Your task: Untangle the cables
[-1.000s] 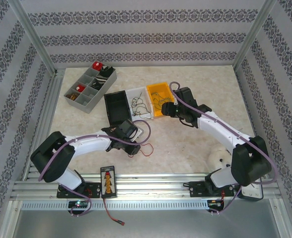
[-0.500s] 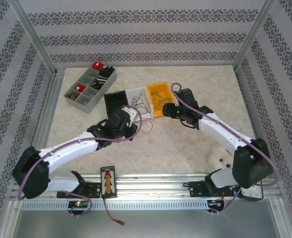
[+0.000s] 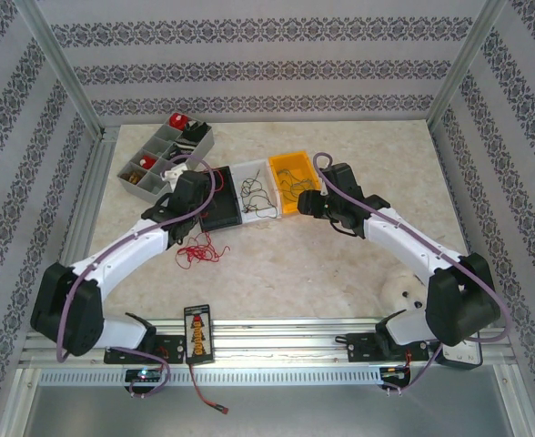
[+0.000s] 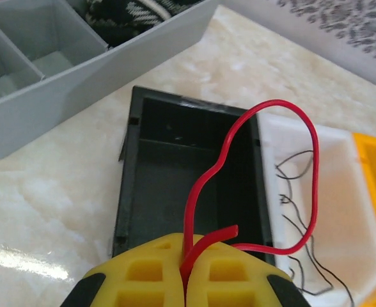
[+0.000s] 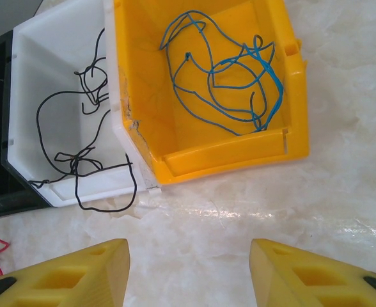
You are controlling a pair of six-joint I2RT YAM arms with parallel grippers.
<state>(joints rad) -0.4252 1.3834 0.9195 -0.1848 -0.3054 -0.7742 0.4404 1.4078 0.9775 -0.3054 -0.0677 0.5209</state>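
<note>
The left end effector [image 4: 187, 281] has yellow pads with square holes. They are squeezed shut on a thin red wire [image 4: 271, 103]. The wire stands up out of the pads and bends into a big smooth loop. The loop leans ahead and to the right, and a short end pokes out to the right.

Just ahead, under the loop, is a black plastic bin [image 4: 169, 128] shaped like a box. To the right is a white bin [image 4: 335, 192] with thin, curly black wires [image 4: 297, 157]. Ahead on the left is a grey tray [image 4: 79, 70] with square pockets.

The right end effector [image 5: 188, 262] is open and holds nothing. It is above the shiny, pale table [image 5: 341, 192]. Ahead of it sits a yellow bin [image 5: 239, 157] with blue wires [image 5: 239, 83] in a loose, curly tangle.

A small pile of red wires [image 3: 197, 250] lies on the table behind the left end effector.
</note>
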